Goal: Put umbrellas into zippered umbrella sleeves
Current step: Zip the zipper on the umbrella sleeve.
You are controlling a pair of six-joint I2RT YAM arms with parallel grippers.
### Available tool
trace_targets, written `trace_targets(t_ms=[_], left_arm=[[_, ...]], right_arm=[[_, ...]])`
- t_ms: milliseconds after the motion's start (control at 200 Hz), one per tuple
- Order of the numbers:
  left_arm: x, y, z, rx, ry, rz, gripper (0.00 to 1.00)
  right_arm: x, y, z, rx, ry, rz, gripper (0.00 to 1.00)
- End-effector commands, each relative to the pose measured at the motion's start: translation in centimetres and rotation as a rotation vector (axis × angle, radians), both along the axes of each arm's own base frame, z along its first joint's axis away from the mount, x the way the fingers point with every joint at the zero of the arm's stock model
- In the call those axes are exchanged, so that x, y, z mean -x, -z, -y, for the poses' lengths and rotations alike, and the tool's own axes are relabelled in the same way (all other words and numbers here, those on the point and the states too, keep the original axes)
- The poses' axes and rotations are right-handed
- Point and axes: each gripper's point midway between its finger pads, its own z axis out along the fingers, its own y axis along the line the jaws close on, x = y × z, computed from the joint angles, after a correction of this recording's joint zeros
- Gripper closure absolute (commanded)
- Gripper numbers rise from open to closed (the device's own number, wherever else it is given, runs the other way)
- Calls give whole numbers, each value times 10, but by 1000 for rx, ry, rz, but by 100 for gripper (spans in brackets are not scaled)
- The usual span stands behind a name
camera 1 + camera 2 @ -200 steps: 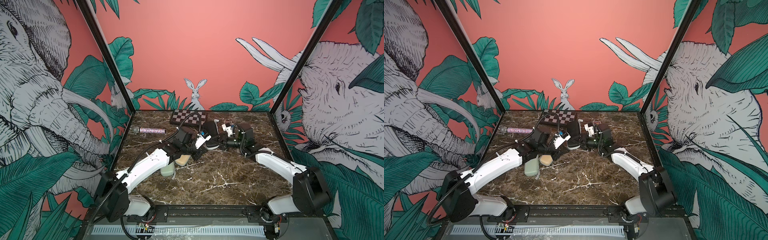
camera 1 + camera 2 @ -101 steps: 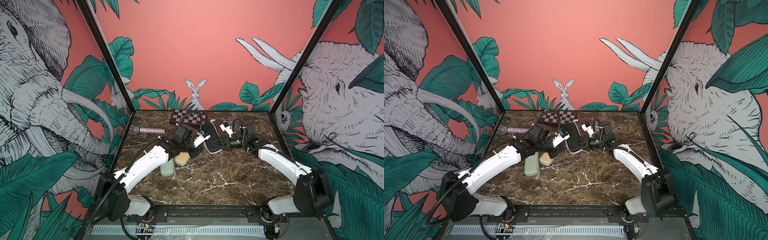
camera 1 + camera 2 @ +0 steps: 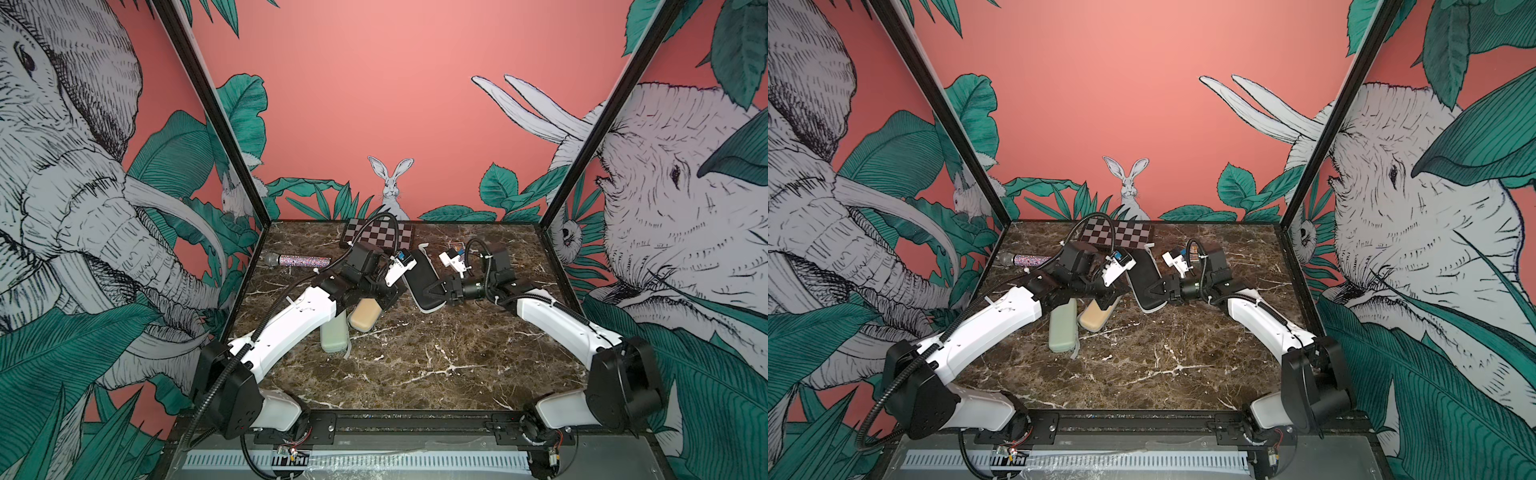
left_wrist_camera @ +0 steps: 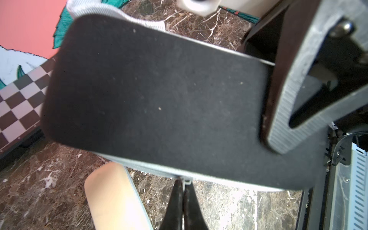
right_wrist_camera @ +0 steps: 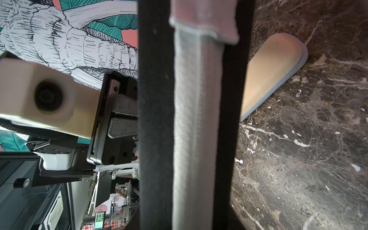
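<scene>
The black sleeve (image 3: 420,279) is in the middle of the counter (image 3: 436,374), between the two arms. Its long side runs from back to front. The far end is by the checkered board (image 3: 380,235), and the near end leans toward the right arm. The right pincer (image 3: 434,291) grips that near end. The left pincer (image 4: 183,191) is pinched tight on the little zip tab (image 4: 187,181) on the sleeve's long edge.

Both top views show the whole counter. The cream sleeve (image 3: 1094,318) and the mint sleeve (image 3: 1062,332) lie side by side, partly under the left arm. A glittery microphone (image 3: 1032,261) lies at the back left.

The left pincer's tips are hard to see from above. The left wrist view shows them closed on the tab. The sleeve's flat black face fills that picture, and a grey finger (image 4: 282,111) of the right pincer sits on its end.

The right wrist view shows the sleeve edge-on. The grey zip band (image 5: 196,119) runs down the middle.
</scene>
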Motion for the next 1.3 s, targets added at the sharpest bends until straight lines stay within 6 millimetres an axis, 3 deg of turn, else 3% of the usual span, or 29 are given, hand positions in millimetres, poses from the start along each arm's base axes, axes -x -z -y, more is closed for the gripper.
trace_targets(t_ms=[0, 215, 415, 595, 635, 705, 795, 870, 1010, 1085, 1180, 1290], left_arm=[[-13, -15, 4, 83, -34, 30, 100], [-6, 4, 8, 115, -52, -42, 100], [9, 50, 17, 135, -98, -138, 100], [7, 93, 17, 140, -173, -225, 100], [17, 104, 27, 120, -151, -242, 100], [21, 119, 32, 107, -163, -271, 100], [24, 131, 35, 109, -180, -307, 100], [23, 138, 34, 98, -198, -321, 100], [21, 147, 34, 68, -226, -358, 100], [21, 152, 34, 57, -249, -393, 100], [21, 161, 36, 45, -266, -438, 100], [19, 153, 42, 74, -257, -442, 100]], right_arm=[[4, 18, 1, 7, -36, -44, 100], [1, 34, 1, 42, -37, -63, 100], [15, 70, 15, 153, -25, -110, 96], [16, 109, 25, 274, -11, -154, 88], [16, 115, 27, 294, -10, -160, 87], [14, 138, 30, 343, -3, -200, 77], [8, 159, 40, 443, 30, -214, 56], [3, 168, 54, 536, 76, -206, 44], [-11, 163, 101, 822, 178, -92, 23], [-13, 139, 119, 925, 200, 14, 17], [3, 124, 107, 995, 121, 210, 14], [22, 125, 80, 1026, 16, 396, 12]])
